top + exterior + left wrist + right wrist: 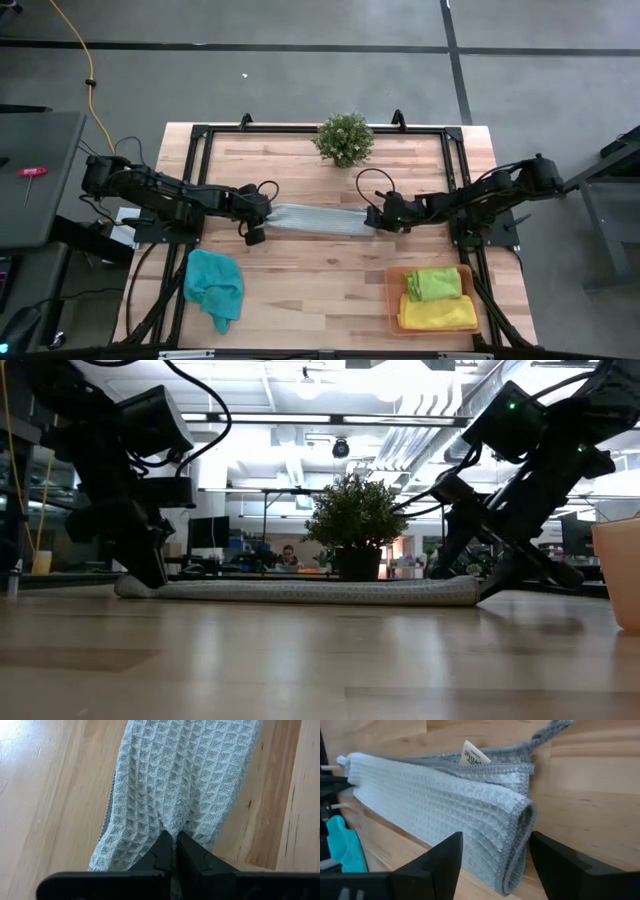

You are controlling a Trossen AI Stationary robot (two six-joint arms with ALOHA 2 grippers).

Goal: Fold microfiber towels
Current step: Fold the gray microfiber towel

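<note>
Wooden table (330,290) carries grey towel (318,220), folded into a long strip, mid-table before the potted plant (345,138); left gripper (175,851) pinched together on its left end; right gripper (495,857), fingers apart, straddles the right end.

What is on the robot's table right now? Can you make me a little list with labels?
Grey towel: folded into a long strip, lying mid-table between the two grippers
Left gripper: shut on one end of the grey towel
Right gripper: open, fingers either side of the towel's other end
Teal towel: crumpled, near the table's front left
Orange tray: front right, holding a lime green towel and a yellow towel
Potted plant: at the table's back edge
</note>
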